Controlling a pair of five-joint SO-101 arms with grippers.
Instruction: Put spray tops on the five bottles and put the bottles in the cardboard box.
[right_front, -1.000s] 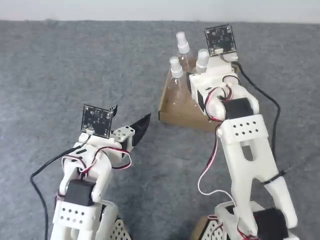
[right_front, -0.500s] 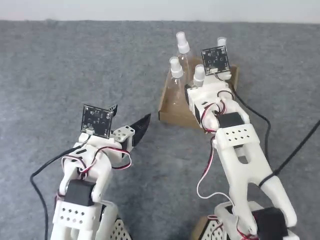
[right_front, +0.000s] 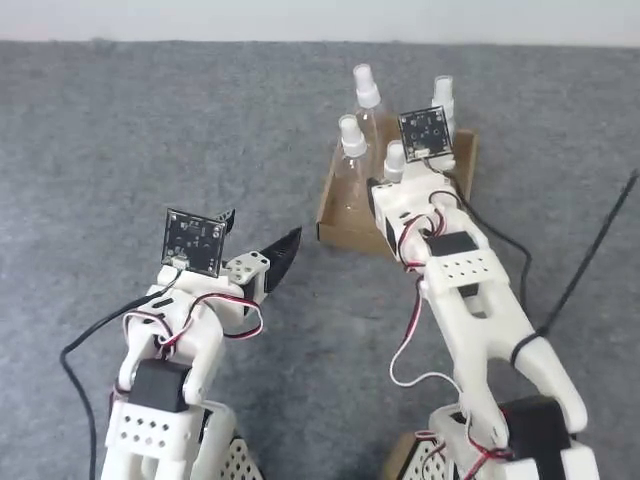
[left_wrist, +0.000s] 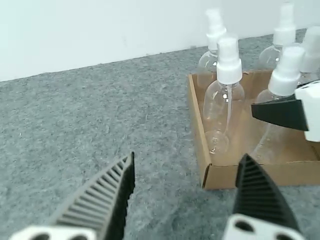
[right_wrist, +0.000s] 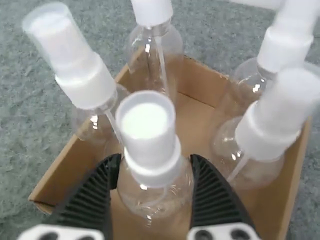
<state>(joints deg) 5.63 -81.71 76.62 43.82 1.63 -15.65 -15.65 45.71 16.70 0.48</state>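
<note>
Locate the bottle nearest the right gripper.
Right wrist view: the bottle sits between the fingers of the right gripper, inside the cardboard box by its arm-side wall.

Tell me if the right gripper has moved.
Yes, the right gripper, shut on a bottle, has come down over the cardboard box.

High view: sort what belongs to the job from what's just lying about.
Job: cardboard box; capped bottles; right gripper, closed on the front bottle.
Lying about: grey mat; left gripper, open over bare mat.
</note>
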